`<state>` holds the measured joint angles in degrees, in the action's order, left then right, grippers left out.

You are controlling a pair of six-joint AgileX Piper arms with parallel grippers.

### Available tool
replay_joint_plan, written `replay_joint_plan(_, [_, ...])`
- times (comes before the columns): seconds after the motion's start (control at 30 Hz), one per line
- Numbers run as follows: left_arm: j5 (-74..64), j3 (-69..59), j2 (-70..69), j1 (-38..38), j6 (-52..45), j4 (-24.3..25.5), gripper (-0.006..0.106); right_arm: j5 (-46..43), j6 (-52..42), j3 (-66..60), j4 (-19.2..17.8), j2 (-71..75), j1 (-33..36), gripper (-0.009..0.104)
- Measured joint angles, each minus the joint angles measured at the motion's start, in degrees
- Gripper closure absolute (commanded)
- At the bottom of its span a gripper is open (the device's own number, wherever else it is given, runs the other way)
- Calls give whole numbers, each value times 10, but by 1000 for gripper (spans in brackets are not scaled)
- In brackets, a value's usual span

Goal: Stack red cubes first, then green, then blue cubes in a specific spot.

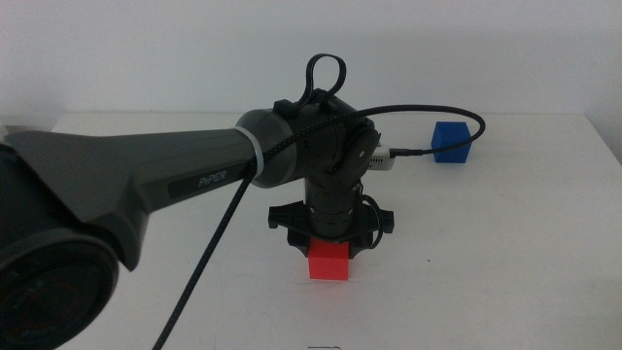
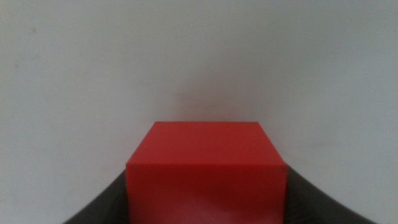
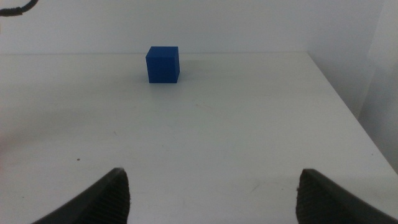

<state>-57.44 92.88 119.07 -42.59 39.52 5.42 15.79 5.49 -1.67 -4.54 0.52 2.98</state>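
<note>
Near the middle of the tabletop [image 1: 486, 292], the left end effector [image 2: 205, 186] points straight down with the red cube [image 1: 328, 261] between its dark jaws, one jaw pressed against each side face in the left wrist view, so it is closed on the cube. In the middle view the cube's lower edge seems to meet the white surface, though whether it rests there or hangs just above I cannot tell.

Judging from this, the first step is in hand: the red cube is being either gripped for lifting or set on the chosen patch as the base of the stack. The next move calls for a clean vertical motion, and if this is the placement, the jaws must part without nudging the cube.

The right end effector [image 3: 211, 193] waits high over the tabletop at the right side, jaws spread wide and empty.

The blue cube [image 1: 451, 142] sits well apart from the red one, toward the far right of the tabletop, straight ahead of the waiting right end effector. No green cube shows in any view; the left arm may hide it.
</note>
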Motion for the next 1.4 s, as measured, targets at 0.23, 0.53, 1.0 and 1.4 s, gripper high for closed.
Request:
replay_joint_plan(0.23, [11, 3, 18, 0, 0, 3, 82, 0, 0, 0, 0, 0, 0, 22])
replay_joint_plan(0.53, [12, 3, 18, 0, 30, 9, 82, 0, 0, 0, 0, 0, 0, 22])
replay_joint_plan(1.0, [14, 3, 20, 0, 37, 28, 24, 0, 0, 0, 0, 0, 0, 22])
replay_joint_plan(1.4, [-3, 3, -15, 0, 37, 47, 7, 0, 0, 0, 0, 0, 0, 22])
